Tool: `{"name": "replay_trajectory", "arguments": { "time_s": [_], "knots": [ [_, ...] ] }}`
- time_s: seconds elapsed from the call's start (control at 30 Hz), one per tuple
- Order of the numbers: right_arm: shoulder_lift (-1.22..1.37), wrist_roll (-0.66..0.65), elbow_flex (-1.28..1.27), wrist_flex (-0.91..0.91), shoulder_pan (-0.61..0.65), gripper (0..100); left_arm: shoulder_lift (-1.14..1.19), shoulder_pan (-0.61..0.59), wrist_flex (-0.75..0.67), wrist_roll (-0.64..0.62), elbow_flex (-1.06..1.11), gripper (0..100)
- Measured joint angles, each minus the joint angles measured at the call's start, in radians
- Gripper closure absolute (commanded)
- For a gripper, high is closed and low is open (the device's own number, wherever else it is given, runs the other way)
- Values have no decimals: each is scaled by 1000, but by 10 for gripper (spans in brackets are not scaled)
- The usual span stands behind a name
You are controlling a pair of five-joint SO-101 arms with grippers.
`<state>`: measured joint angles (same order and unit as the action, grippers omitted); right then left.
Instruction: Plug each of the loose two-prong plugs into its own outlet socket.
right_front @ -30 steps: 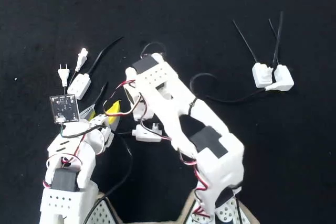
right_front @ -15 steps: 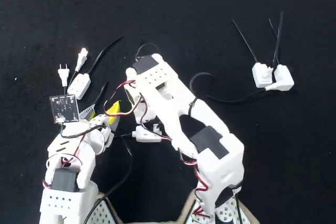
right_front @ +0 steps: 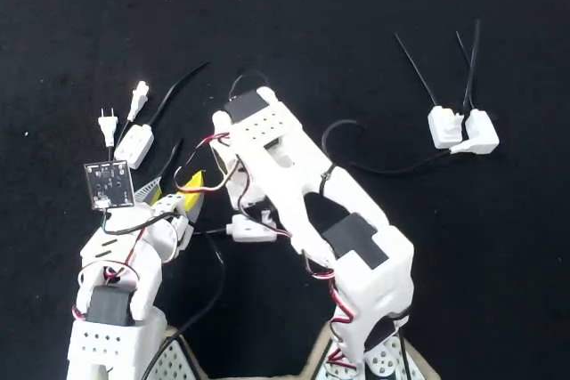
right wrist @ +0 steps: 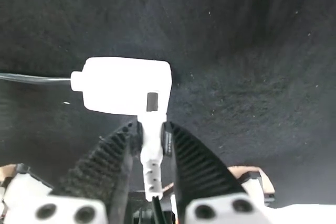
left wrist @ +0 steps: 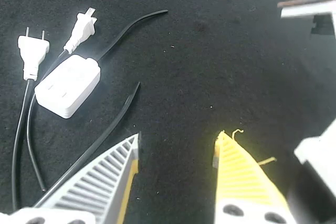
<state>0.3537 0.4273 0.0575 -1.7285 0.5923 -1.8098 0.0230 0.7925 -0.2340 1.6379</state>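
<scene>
My right gripper (right wrist: 150,128) is shut on a white two-prong plug (right wrist: 151,153) that stands pressed against a white outlet socket (right wrist: 128,91). In the high view this socket (right_front: 250,230) lies on the black table (right_front: 356,51) under the middle arm. My left gripper (left wrist: 176,148) is open with nothing between its grey and yellow fingers. Beyond it lie two loose white plugs (left wrist: 32,51) (left wrist: 82,24) and another white socket (left wrist: 67,85). In the high view those plugs (right_front: 108,124) (right_front: 138,100) and that socket (right_front: 134,145) sit at the left.
Two more white sockets (right_front: 443,126) (right_front: 479,133) with black cords lie at the far right. Black cords (right_front: 178,91) trail across the left of the table. A small circuit board (right_front: 109,184) sits on the left arm.
The right arm has shifted slightly, and the socket at its gripper has moved a little with the plug. The left arm has kept still.
</scene>
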Motion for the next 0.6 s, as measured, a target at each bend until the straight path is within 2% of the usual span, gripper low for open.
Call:
{"name": "replay_trajectory", "arguments": {
  "time_s": [0.6],
  "knots": [
    [0,57,25,-2,0,988,0,0,0,0,0,766]
  ]
}}
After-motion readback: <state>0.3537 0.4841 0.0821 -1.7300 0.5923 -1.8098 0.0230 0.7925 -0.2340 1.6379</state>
